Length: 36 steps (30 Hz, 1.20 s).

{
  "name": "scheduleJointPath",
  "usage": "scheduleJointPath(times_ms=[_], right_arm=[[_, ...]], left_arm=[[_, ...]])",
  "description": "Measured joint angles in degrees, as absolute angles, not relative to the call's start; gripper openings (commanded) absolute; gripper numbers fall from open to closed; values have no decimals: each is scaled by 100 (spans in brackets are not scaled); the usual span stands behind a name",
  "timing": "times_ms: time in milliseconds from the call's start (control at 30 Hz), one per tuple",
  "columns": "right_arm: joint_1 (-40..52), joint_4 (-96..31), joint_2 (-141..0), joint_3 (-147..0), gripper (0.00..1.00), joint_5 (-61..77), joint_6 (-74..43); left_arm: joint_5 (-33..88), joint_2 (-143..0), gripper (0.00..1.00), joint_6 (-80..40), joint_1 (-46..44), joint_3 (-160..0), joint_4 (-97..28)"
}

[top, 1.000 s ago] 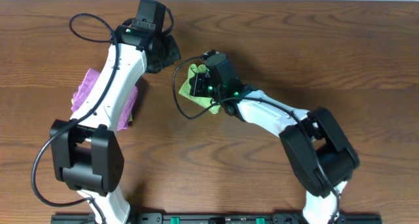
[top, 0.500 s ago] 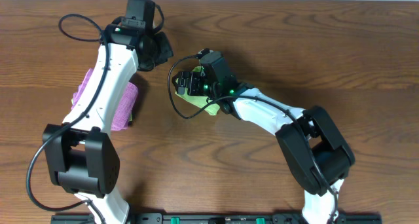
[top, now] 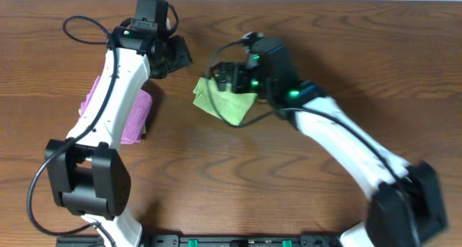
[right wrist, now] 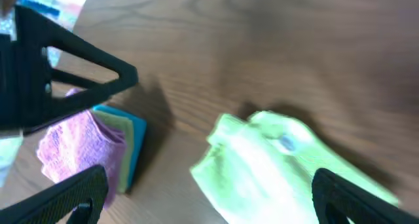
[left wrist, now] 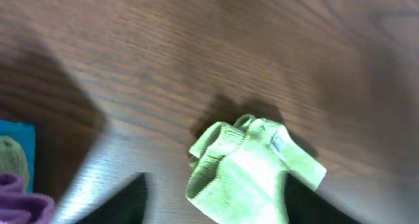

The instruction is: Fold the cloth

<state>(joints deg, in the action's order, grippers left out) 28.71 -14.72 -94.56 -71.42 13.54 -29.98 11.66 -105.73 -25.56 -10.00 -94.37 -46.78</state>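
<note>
Both sets of jaws released; green cloth (top: 225, 102) crumpled
Right gripper (right wrist: 209, 183) hovers spread above it, likely seeking an edge to fold; left gripper (top: 179, 57) hangs open nearby.

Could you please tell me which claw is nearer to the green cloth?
Right. The right claw hangs just over the far edge of the green cloth; the left claw sits apart, off to its left.
</note>
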Motion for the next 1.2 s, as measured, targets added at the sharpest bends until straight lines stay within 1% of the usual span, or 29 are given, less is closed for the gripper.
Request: scheduleJointPath(times_ms=[33, 67, 267, 433, 533, 667, 800, 933, 1067, 1200], right_arm=[[2731, -1726, -9253, -7146, 99, 1352, -2853], [2528, -2069, -9006, -7153, 99, 1385, -2674], [1490, -3607, -7983, -7159, 99, 1542, -1933], [1068, -4742, -6895, -7142, 99, 1269, -1310], [941, -4950, -6084, -6790, 99, 1041, -1122], [746, -4998, -4742, -5736, 99, 895, -1094], [622, -5146, -3452, -4722, 99, 786, -1194], [596, -5546, -2316, -4171, 99, 429, -1461], [591, -5618, -1621, -3964, 99, 67, -1761], [589, -5610, -1448, -3957, 99, -454, -2086]], left_arm=[[1166, -10499, 98, -2565, -1000, -9432, -4703], [1166, -10396, 96, -2576, -998, -9428, -4764], [1170, -10016, 95, -2550, -996, -9430, -5118], [1184, -9948, 95, -2589, -996, -9426, -5470], [1181, -9896, 95, -2665, -1020, -9424, -5548], [1184, -9671, 95, -2716, -1153, -9419, -5572], [1181, -9369, 95, -2766, -1415, -9419, -5699], [1181, -9207, 95, -2891, -1559, -9419, -5848], [1179, -9087, 95, -3004, -1597, -9419, -6018], [1181, -8864, 96, -3179, -1599, -9419, -6377]])
